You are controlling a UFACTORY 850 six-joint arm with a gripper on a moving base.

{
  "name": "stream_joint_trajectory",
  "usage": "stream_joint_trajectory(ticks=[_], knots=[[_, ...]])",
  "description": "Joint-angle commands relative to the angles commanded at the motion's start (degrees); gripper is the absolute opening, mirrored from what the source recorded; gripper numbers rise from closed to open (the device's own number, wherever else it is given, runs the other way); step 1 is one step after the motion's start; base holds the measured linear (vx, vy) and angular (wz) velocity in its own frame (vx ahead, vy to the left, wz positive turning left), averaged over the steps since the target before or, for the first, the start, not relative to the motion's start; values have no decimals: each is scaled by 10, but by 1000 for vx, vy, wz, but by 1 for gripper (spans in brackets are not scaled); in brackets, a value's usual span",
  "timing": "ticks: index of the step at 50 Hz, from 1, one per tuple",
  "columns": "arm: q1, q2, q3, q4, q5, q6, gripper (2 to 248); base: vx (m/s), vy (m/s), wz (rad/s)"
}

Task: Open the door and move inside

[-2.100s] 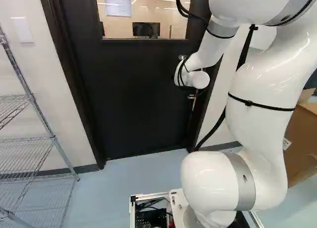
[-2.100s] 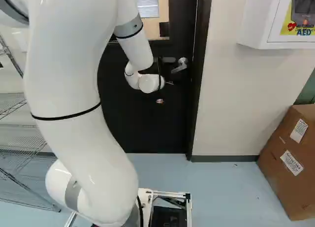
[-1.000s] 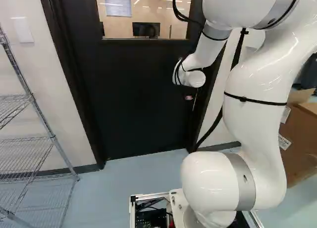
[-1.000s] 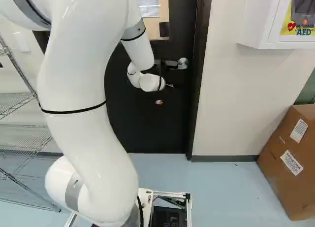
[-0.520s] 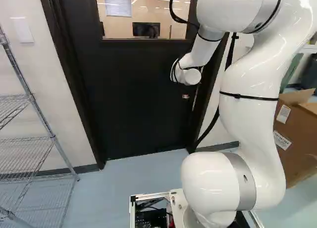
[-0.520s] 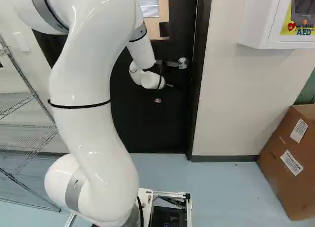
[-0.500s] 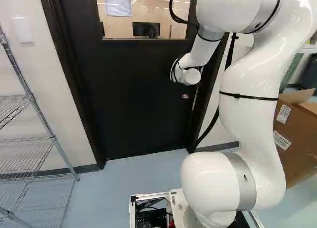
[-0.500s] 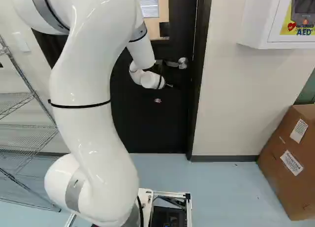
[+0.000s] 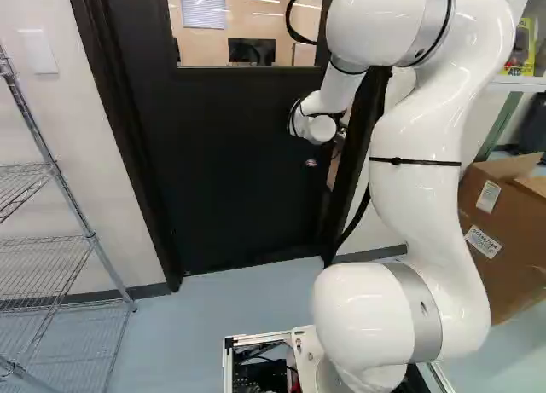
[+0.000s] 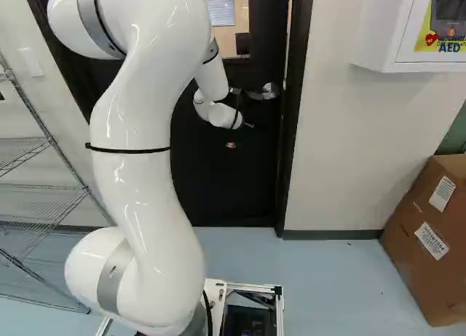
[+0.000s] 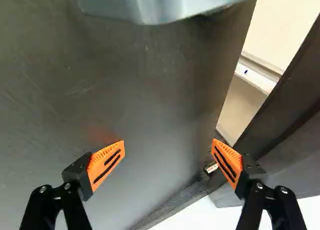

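The black door stands slightly ajar, with a narrow gap along its handle side in the left base view. In the right base view my gripper is at the door beside the silver lever handle, mostly hidden by the white wrist. Seen from the wrist, the gripper is open, its orange-padded fingers wide apart before the dark door face, nothing between them. The metal handle crosses the top edge of the wrist view. One finger is near the gap between door edge and dark frame.
A wire shelf stands left of the door. To the right are the cream wall, a white AED cabinet and cardboard boxes. A lit room with a monitor shows through the door window.
The door has swung slightly away from the frame, opening a gap. My arm has reached further forward with it, shifting left in the left base view. The handle lever has risen from its lowered tilt.
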Motion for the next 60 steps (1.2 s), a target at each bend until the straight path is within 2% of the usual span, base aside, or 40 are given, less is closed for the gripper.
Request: stream_joint_trajectory(ticks=[60], knots=[[41,-140,-188,3,-1,0,247,0,0,0]])
